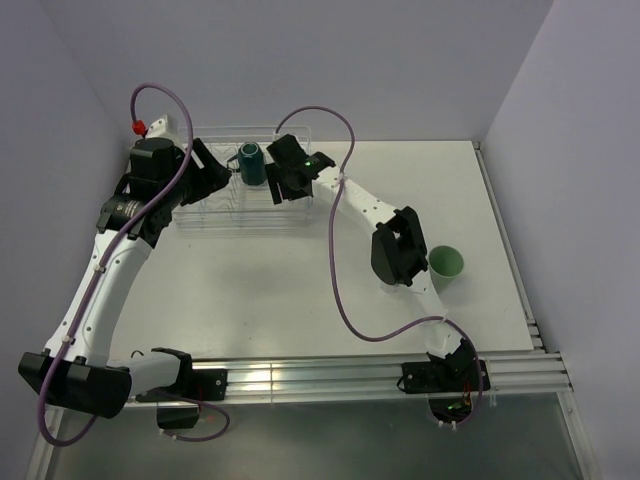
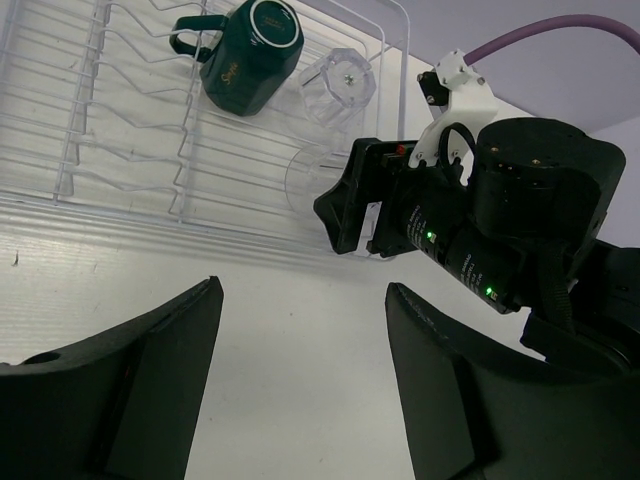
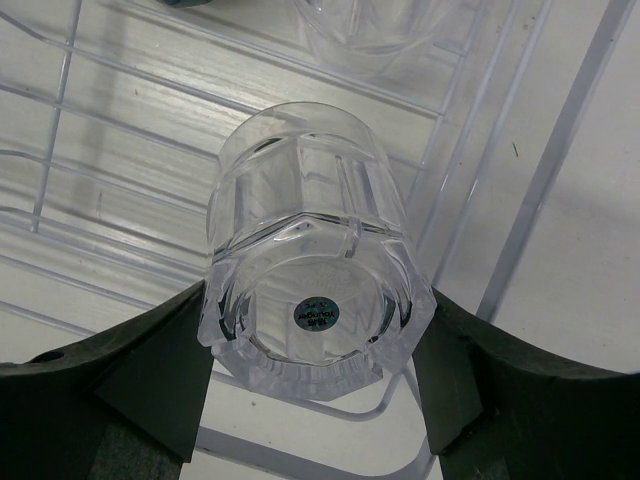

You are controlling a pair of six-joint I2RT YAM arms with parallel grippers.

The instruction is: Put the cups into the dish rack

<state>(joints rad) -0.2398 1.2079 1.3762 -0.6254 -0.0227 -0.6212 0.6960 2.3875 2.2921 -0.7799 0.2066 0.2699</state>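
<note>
R gripper (image 3: 315,310): clamped on held tumbler (image 3: 315,230), R fingers (image 3: 150,390) pressing glass from both sides; hangs over R end of dish rack (image 3: 60,130).
Held tumbler: clear, faceted; base w/ small round teal sticker faces R wrist cam, mouth points away twd rack wires. Touching wires or just above, can't tell.
L gripper (image 2: 302,300): spread wide, nothing betw. L fingers (image 2: 110,400); white table (image 2: 250,340) shows thru the gap. Top view puts it at rack's L end, aimed across rack twd R gripper.
Green mug (image 2: 250,55): dark green, in rack, tipped so base faces L wrist cam, handle sticking out to its L in that view. From above it sits betw. the 2 grippers.
2nd tumbler (image 2: 338,85): clear, in rack, just beside mug on the side nearer R gripper, base twd cam.
Mint cup (image 1: 446,262): pale green, upright, mouth up, on table's R side; well apart from rack, close to R arm (image 1: 400,245) elbow.
Dish rack: clear wire, rows of thin upright dividers, far-L part of table by back wall (image 1: 300,60); holds mug + 2nd tumbler.
Cables (image 1: 320,109): purple, one looping along each arm.
</note>
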